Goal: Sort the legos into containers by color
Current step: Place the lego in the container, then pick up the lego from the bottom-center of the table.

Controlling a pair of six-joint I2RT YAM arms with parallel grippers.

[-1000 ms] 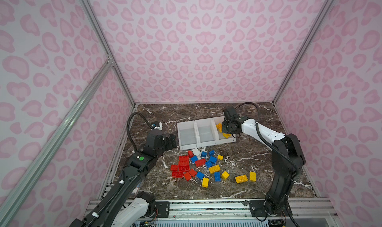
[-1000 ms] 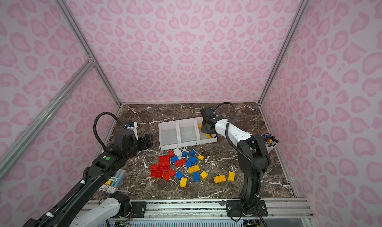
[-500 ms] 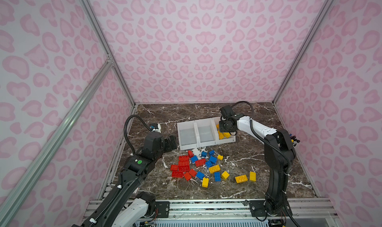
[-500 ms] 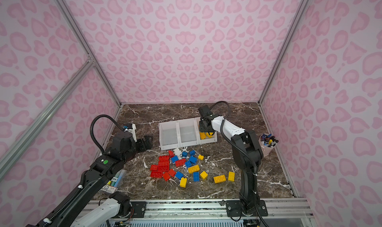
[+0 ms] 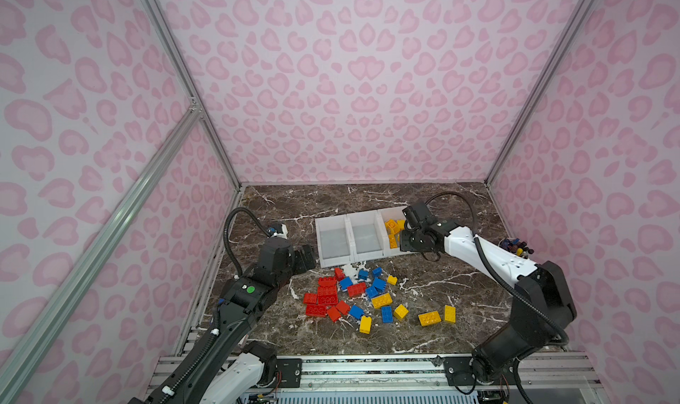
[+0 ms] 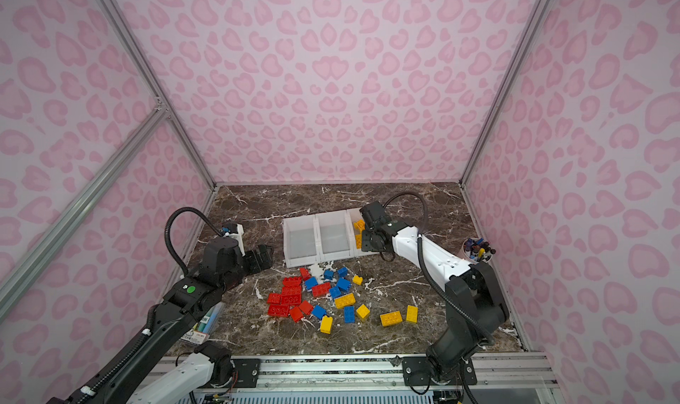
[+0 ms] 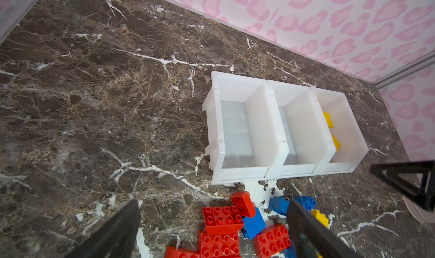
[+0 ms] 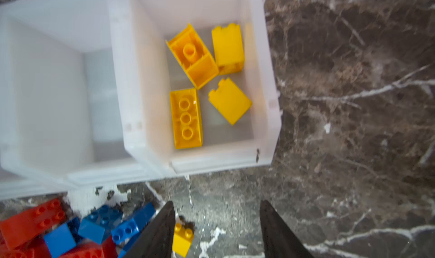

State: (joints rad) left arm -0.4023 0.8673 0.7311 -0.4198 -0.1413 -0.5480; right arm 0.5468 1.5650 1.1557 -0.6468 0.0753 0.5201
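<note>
The left arm (image 5: 254,299) is mostly black, boxy with rounded joints. It has a round green dot (image 5: 250,289) on one link, a white shell (image 5: 239,378) on the link nearest its base, and a small white block (image 5: 278,231) at the wrist. The right arm (image 5: 485,253) has a smooth white forearm shell with a few small dark screw holes (image 5: 515,264), set between black joints. Each arm carries a ribbed black hose (image 5: 450,195) and ends in dark tapering fingers (image 8: 156,235), and black plates (image 5: 456,372) bolt both to a silver grooved rail (image 5: 368,365).
</note>
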